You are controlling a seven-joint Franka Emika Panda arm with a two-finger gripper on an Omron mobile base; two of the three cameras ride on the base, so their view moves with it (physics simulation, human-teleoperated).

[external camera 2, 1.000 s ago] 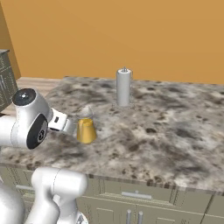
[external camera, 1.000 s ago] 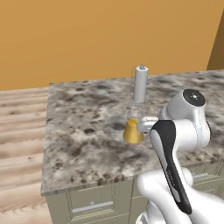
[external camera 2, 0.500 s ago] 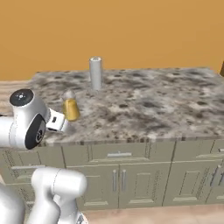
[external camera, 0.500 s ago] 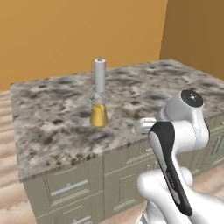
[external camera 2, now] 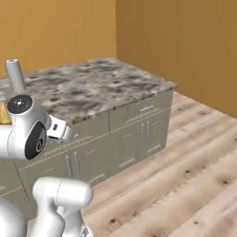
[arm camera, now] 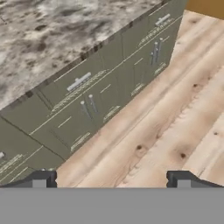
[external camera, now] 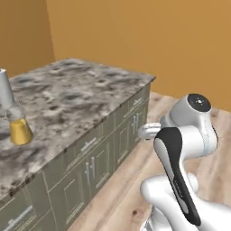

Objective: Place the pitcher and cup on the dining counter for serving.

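The pitcher (external camera: 19, 128), clear glass with a golden-yellow lower part, stands upright on the dining counter (external camera: 81, 90) at the far left of the left base view. A sliver of the pitcher (external camera 2: 3, 114) shows at the left edge of the right base view, behind my arm. My gripper (arm camera: 111, 179) is open with nothing between its fingertips (arm camera: 41, 179). It hangs off the counter, over the wooden floor, facing the grey-green cabinet fronts (arm camera: 100, 87). The cup is out of view.
A tall grey cylinder (external camera: 4, 90) stands just behind the pitcher; the cylinder (external camera 2: 15, 74) also appears at the back left of the counter (external camera 2: 92, 85). Orange walls close the room's corner beyond the counter's end. Wooden floor (external camera 2: 176, 166) stretches to the right.
The whole picture has shifted: the base has swung to the right, so pitcher and cylinder slid to the left edge. The counter's end, the room corner and floor have come into view.
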